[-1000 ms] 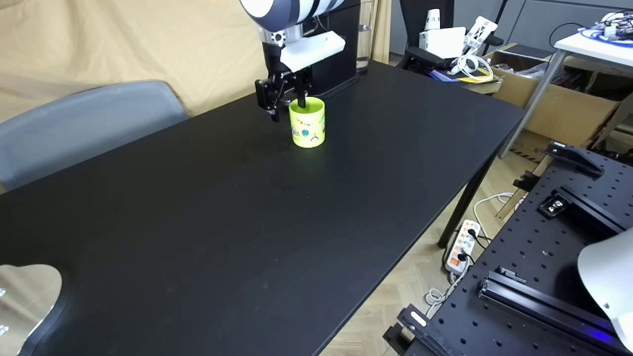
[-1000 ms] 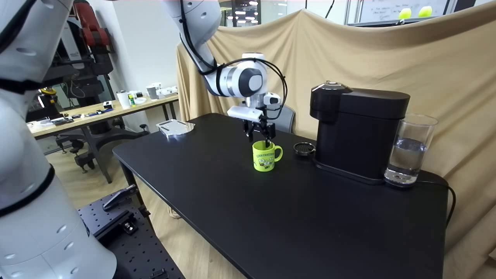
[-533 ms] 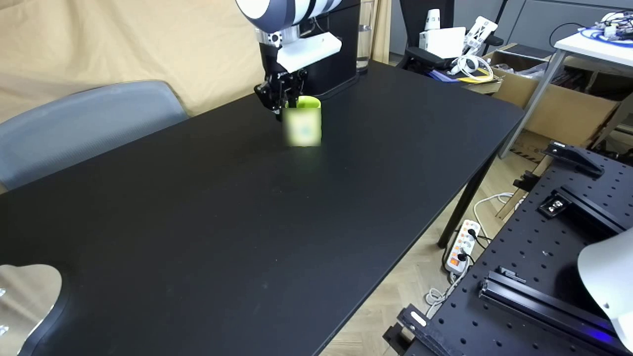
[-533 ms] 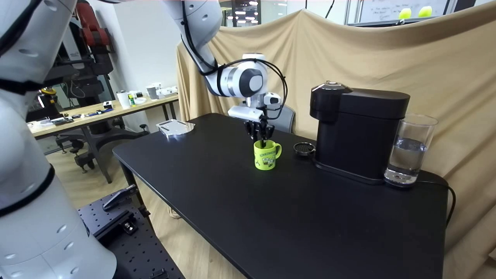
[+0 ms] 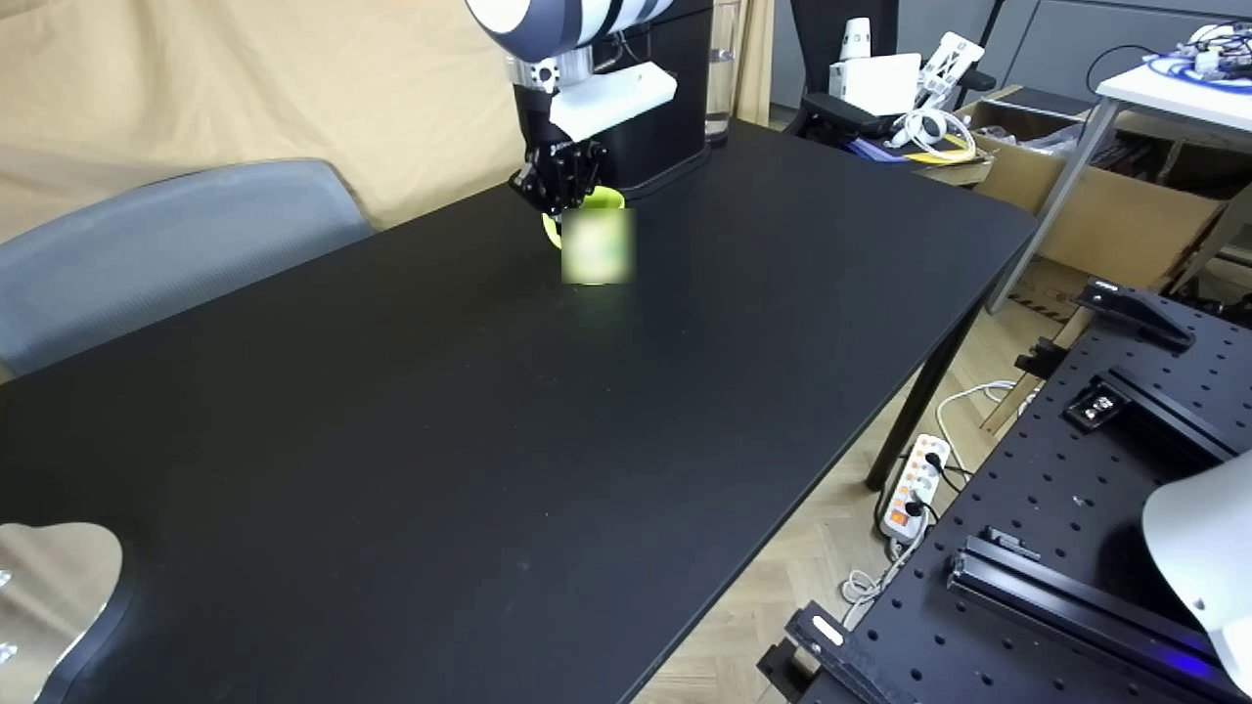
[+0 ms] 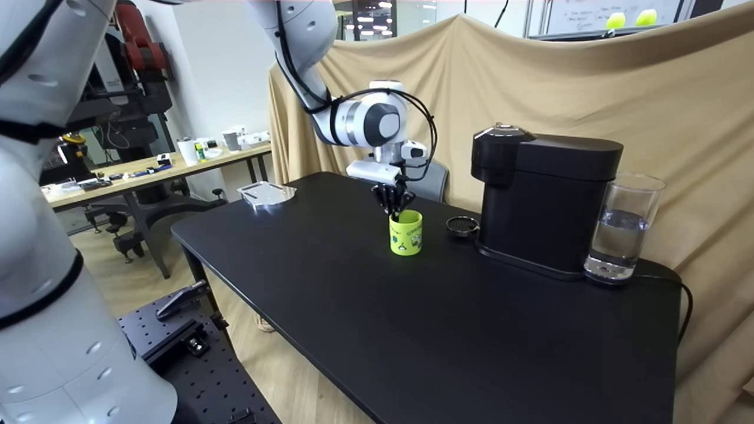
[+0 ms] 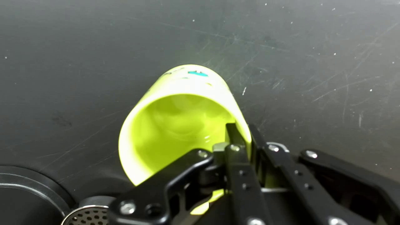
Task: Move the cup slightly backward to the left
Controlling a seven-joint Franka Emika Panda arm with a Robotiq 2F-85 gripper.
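my claw (image 7: 243, 128) is drawn narrow across the wall of the cup (image 7: 181, 125), one finger (image 7: 233, 136) inside and one outside, so i judge i have that wall pinched. in the wrist view the cup sits at the centre of the frame, its body lying to the left of my claw. in an exterior view it is near the middle of the frame, to the lower right of my claw, upright on the counter (image 6: 471, 341). its long axis runs up and down, and i reach from above at one edge, so a drag left and back would pull on that wall alone and might twist it.

what seems the handle (image 5: 550, 231) is a thin arc, mostly hidden by my claw; a blurred patch smears the cup's front there. a drip grid (image 7: 90, 216) and what i take for the coffee machine (image 7: 26, 198) are cut off at lower left. whether the base touches the counter i cannot tell.
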